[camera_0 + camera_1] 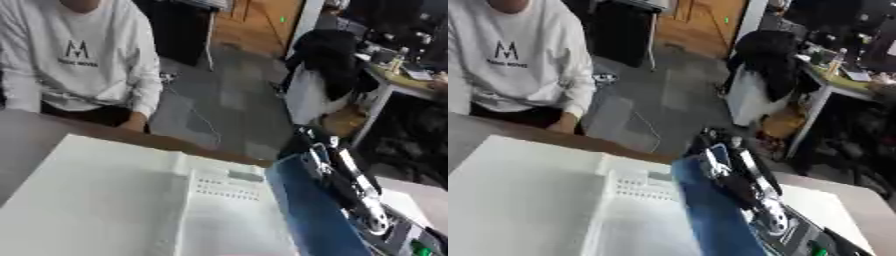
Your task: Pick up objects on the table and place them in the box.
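Right now my right hand [732, 177] comes in from the lower right, fingers curled round the edge of a blue flat object [715, 215], held over the white box [131, 200]. My left hand is out of sight. The table [26, 135] tilts askew.

Right arm: we see it enter from the lower right, black with silver joints, reaching up-left
Right robot hand [721, 167]: fingers blurred, state unclear
Left arm: we see none
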Robot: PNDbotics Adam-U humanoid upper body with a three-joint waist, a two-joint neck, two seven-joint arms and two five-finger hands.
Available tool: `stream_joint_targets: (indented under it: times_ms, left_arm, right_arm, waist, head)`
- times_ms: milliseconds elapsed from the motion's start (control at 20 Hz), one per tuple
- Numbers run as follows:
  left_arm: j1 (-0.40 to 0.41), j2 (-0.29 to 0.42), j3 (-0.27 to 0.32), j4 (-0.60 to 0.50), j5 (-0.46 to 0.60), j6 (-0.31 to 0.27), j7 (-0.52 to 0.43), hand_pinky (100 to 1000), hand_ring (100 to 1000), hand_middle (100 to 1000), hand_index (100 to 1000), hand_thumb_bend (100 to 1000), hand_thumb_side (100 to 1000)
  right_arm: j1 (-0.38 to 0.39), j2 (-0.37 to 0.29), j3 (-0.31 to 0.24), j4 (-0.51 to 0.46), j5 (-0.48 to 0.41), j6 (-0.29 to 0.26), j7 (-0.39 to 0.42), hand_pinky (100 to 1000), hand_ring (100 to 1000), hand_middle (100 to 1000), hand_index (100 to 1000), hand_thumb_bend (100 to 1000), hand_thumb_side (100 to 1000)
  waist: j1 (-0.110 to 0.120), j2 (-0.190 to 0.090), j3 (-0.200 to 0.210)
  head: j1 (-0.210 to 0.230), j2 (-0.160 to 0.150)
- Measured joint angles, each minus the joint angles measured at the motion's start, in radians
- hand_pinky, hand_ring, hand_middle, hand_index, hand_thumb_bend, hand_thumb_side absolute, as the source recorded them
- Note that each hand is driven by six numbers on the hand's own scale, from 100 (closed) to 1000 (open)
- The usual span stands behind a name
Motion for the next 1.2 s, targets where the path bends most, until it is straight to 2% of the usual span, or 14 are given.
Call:
stream_joint_targets:
  times_ms: [300,700,750,800,850,900,950,1050,1150,1200]
  left_arm:
    - [0.0,0.0,0.0,0.0,0.0,0.0,0.0,794,658,774,839,715,1000]
    - [0.0,0.002,0.0,0.0,-0.007,0.001,-0.001,793,656,773,839,721,1000]
    - [0.0,0.006,0.0,0.0,-0.009,0.001,-0.001,792,655,773,839,723,1000]
    - [0.001,0.011,0.0,0.0,-0.01,0.001,-0.002,792,655,773,839,723,1000]
    - [0.002,0.017,0.0,0.0,-0.012,0.0,-0.003,793,656,774,839,726,1000]
    - [0.005,0.023,0.0,0.0,-0.016,-0.001,-0.004,793,656,774,839,726,1000]
    - [0.007,0.031,0.0,0.0,-0.018,-0.003,-0.006,792,654,773,840,733,1000]
    - [0.02,0.046,-0.001,0.0,-0.025,-0.01,-0.01,793,654,774,841,738,1000]
    - [0.038,0.067,0.0,0.0,-0.035,-0.014,-0.013,793,654,775,842,743,1000]
    - [0.048,0.077,0.0,0.0,-0.04,-0.016,-0.015,793,655,777,842,688,1000]
  right_arm:
    - [0.001,0.01,-0.002,0.049,0.104,-0.069,0.018,1000,950,921,1000,100,888]
    - [0.017,0.019,-0.003,0.066,0.142,-0.084,0.013,956,930,905,1000,100,901]
    - [0.023,0.02,-0.006,0.067,0.143,-0.084,0.01,905,904,892,996,100,888]
    - [0.028,0.023,-0.008,0.069,0.142,-0.084,0.005,905,904,892,996,100,888]
    - [0.035,0.027,-0.013,0.069,0.141,-0.083,0.0,868,856,863,981,100,883]
    - [0.042,0.027,-0.017,0.069,0.135,-0.083,-0.006,868,856,863,981,100,883]
    - [0.051,0.027,-0.02,0.067,0.128,-0.082,-0.009,825,824,844,965,101,877]
    - [0.078,0.027,-0.032,0.052,0.112,-0.082,-0.014,805,814,837,956,100,878]
    - [0.128,0.028,-0.051,0.024,0.101,-0.088,-0.021,808,814,831,949,100,878]
    - [0.161,0.035,-0.063,0.002,0.1,-0.094,-0.025,809,814,832,947,100,594]
  waist:
    - [0.0,0.002,-0.001]
    - [0.0,0.004,-0.014]
    - [0.0,0.005,-0.018]
    - [0.0,0.005,-0.022]
    - [0.0,0.006,-0.027]
    - [0.0,0.007,-0.033]
    - [0.0,0.01,-0.042]
    - [0.004,0.012,-0.062]
    - [0.02,0.012,-0.091]
    - [0.031,0.012,-0.109]
  head:
    - [0.0,0.0]
    - [0.0,0.0]
    - [0.0,0.0]
    - [-0.002,-0.002]
    - [-0.005,-0.008]
    - [-0.015,-0.023]
    - [-0.028,-0.04]
    - [-0.059,-0.081]
    - [-0.09,-0.126]
    - [-0.101,-0.149]
